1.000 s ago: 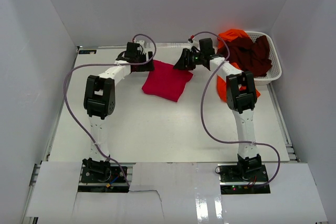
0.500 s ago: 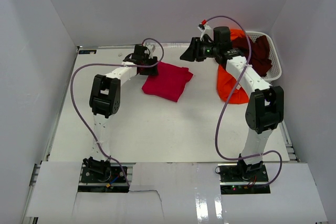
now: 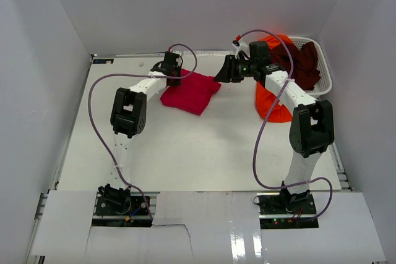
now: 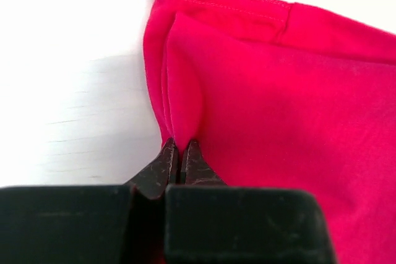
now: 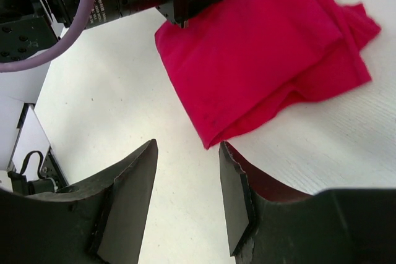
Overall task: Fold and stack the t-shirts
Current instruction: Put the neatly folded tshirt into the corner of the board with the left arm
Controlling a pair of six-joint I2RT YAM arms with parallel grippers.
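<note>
T-shirt [image 4: 278, 109], crimson-red, between left fingers [image 4: 166, 165]

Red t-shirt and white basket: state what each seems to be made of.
The red t-shirt looks like soft knit cloth, probably cotton jersey, matte: it creases softly and has a stitched hem. The white basket looks like mesh on a stiff rim, perhaps plastic; it is too small to tell.

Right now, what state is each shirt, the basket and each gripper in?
basket: upright.
crimson-red t-shirt: folded flat, edge pinched.
orange t-shirt: unfolded, spilling from the basket.
dark maroon t-shirt: crumpled in the basket.
left gripper: shut on crimson-red t-shirt.
right gripper: open, empty.
</note>
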